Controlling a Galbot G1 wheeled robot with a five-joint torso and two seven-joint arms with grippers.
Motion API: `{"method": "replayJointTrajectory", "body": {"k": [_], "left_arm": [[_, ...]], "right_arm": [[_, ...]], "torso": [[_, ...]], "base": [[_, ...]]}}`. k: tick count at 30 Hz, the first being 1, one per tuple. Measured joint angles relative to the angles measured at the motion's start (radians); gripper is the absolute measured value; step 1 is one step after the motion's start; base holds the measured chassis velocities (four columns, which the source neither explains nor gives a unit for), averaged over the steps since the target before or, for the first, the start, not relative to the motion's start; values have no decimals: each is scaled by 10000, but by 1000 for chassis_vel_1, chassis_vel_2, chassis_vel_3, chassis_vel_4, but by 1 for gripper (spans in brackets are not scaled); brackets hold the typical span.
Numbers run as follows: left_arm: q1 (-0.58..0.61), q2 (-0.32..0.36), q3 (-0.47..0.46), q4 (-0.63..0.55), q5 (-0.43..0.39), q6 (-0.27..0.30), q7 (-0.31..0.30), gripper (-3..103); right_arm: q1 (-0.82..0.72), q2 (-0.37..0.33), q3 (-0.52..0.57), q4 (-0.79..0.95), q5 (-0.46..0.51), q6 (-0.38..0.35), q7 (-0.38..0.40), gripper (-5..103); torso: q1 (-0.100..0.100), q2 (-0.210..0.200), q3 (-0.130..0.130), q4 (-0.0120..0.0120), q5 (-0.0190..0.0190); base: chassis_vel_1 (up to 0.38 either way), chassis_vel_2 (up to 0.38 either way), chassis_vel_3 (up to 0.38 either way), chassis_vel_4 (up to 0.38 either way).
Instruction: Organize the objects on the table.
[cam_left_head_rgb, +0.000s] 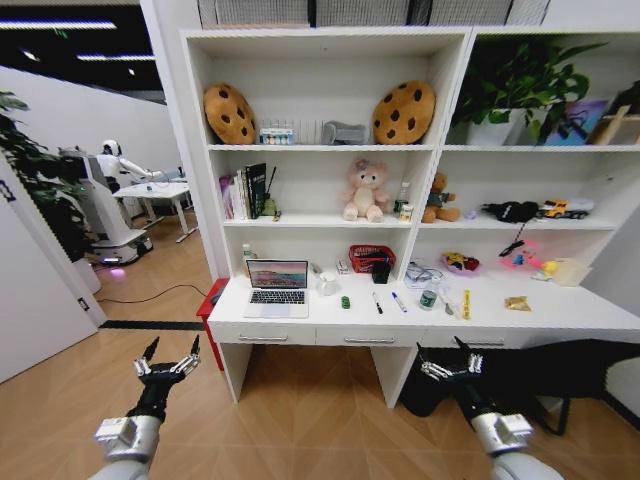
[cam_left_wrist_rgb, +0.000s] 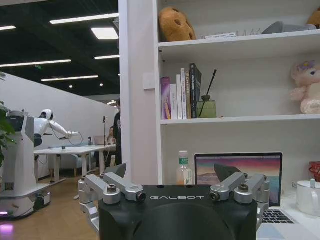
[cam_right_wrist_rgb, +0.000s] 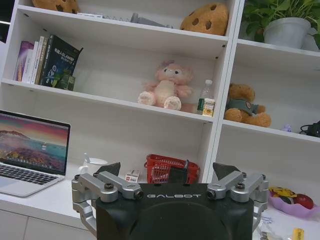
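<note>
Hands open, short of white table

The table is white, and on it sit a silver laptop with a pink and blue screen, a tiny green toy, a black marker, a blue marker and a jar with a green top. The basket is red. The cushions are brown with dark dots, one plush is pink and the other bear is brown
</note>
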Motion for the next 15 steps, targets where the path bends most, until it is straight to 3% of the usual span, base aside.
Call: {"method": "replayJointTrajectory", "body": {"k": [15], "left_arm": [[-49, 39, 25, 24, -23, 23, -25, 99]], "right_arm": [[110, -141, -24, 36, 9, -29, 9, 100]], "torso": [[2, -3, 1, 2, 0]], "base": [[-54, 65, 67, -57]]}}
